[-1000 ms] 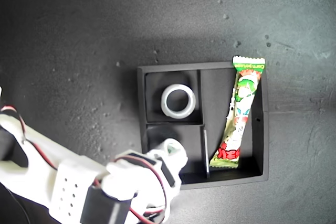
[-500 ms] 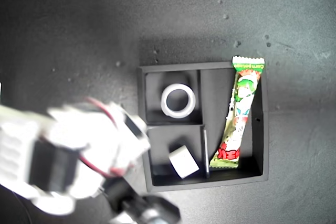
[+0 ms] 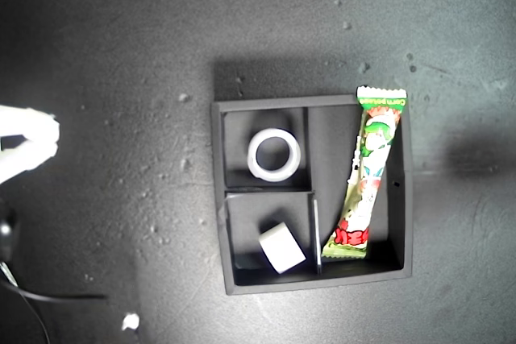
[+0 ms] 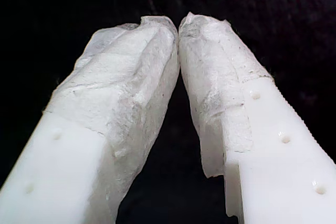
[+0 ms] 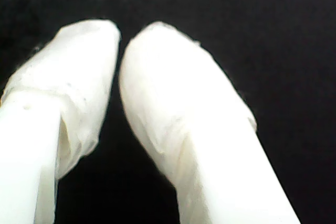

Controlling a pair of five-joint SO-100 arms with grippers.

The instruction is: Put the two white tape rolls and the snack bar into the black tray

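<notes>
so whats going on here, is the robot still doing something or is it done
Nothing is being handled at this moment. The square matte black tray holds everything: a white ring-shaped tape roll lies flat in one small compartment, a smaller white tape roll sits tilted in the other, and the long green, white and red wrapped snack bar lies in the long compartment. My first gripper and my second gripper are both shut and empty.

Only an arm [image 3: 24, 147] at the exterior view's left edge, well apart from the black tray [image 3: 407, 199].
</notes>
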